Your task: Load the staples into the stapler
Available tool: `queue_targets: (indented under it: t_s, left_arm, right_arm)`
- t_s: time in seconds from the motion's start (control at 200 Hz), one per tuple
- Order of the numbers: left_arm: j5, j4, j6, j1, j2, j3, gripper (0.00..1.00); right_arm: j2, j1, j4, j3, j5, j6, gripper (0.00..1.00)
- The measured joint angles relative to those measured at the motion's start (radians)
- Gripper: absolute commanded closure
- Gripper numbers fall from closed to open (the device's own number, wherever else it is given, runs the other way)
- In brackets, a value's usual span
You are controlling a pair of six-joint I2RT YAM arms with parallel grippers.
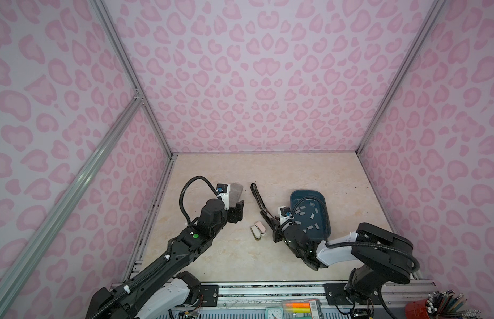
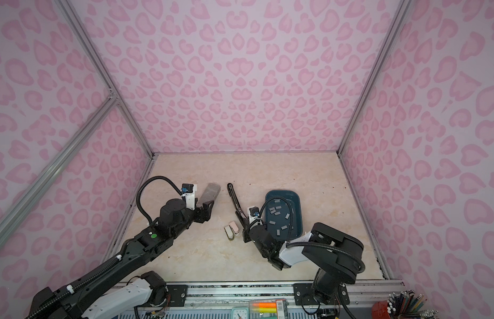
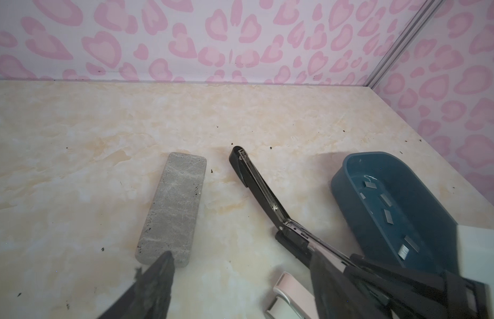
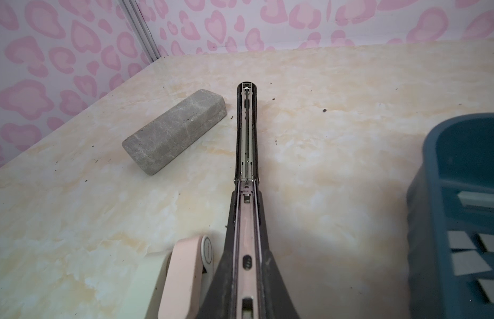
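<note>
The black stapler (image 1: pixel 257 198) (image 2: pixel 234 197) is swung open and held up off the marble table, its metal channel facing up (image 4: pixel 247 138) (image 3: pixel 257 179). My right gripper (image 1: pixel 274 225) (image 4: pixel 247 256) is shut on the stapler's near half, with the channel running between its fingers. Several staples (image 1: pixel 312 216) (image 2: pixel 277 212) (image 3: pixel 389 215) (image 4: pixel 469 262), short grey strips, lie loose in the blue tray (image 1: pixel 306 192) to the right of the stapler. My left gripper (image 1: pixel 238 211) (image 3: pixel 240 256) stands open and empty left of the stapler, at the near end of a grey block.
The grey speckled block (image 1: pixel 236 192) (image 3: pixel 172 207) (image 4: pixel 174 132) lies left of the stapler. A small pink and pale-green object (image 1: pixel 258 230) (image 4: pixel 185 276) sits just left of my right gripper. Pink patterned walls enclose the table. A pencil cup (image 1: pixel 436 305) stands beyond the front rail.
</note>
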Motion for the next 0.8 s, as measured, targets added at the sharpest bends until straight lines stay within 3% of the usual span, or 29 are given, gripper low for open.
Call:
queue_targets:
  t_s: [0.195,0.525,0.8]
  left_arm:
    - [-0.009,-0.006,0.006,0.000,-0.064,-0.005,0.19]
    - [-0.051,-0.011,0.016,0.000,-0.090,-0.013,0.18]
    - [-0.072,-0.027,0.026,0.000,-0.096,-0.013,0.18]
  right_arm:
    - [0.129,0.006,0.164,0.006,0.069,0.001,1.00]
    - [0.215,0.006,0.269,0.012,0.122,0.008,1.00]
    - [0.233,0.006,0.291,0.008,0.139,0.027,0.65]
